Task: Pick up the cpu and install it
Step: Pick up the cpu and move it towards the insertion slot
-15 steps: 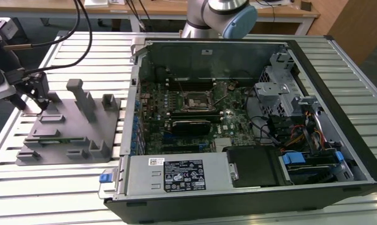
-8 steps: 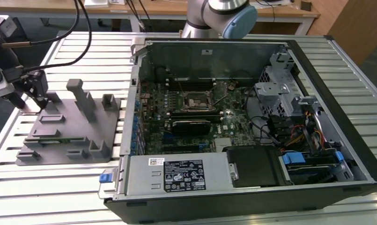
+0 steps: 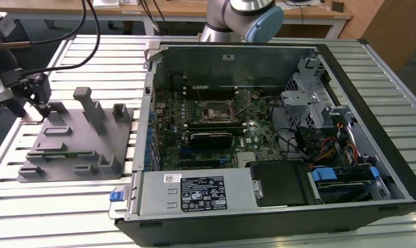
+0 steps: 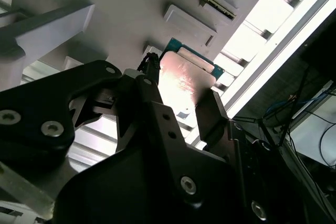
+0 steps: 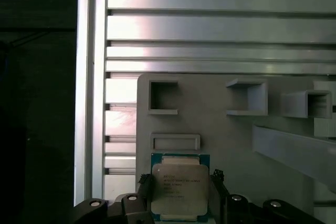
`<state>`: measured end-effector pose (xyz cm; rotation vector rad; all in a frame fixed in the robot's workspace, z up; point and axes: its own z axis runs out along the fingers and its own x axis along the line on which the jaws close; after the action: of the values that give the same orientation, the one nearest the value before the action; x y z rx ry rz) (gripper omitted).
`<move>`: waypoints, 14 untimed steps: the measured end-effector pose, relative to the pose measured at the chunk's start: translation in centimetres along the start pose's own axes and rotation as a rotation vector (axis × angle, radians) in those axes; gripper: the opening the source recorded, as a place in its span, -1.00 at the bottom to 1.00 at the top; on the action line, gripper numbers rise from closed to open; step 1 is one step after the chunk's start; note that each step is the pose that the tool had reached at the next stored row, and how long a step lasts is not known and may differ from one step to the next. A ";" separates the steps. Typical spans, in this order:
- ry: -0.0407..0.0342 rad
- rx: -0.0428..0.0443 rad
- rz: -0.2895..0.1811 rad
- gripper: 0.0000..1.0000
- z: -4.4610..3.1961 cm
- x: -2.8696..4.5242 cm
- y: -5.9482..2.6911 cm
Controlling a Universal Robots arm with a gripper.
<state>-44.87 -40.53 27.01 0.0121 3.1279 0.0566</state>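
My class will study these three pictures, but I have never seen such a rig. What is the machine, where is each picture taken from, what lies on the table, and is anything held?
The machine is one robot arm with a gripper. The exterior view looks from off the arm at a slatted metal table carrying an open computer case and, on the exterior view's left, a grey plastic holder. Both wrist views come from cameras on the arm. They show the gripper right at a small silver chip, which lies on the holder. Whether it grips the chip cannot be told.
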 end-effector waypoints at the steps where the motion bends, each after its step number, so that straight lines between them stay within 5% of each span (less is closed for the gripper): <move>1: -0.0001 -0.0001 0.000 0.04 -0.11 0.00 0.01; 14: 0.0000 0.0000 0.000 0.04 -1.72 -0.02 0.10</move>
<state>-44.87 -40.49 28.74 0.0121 3.1279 0.0567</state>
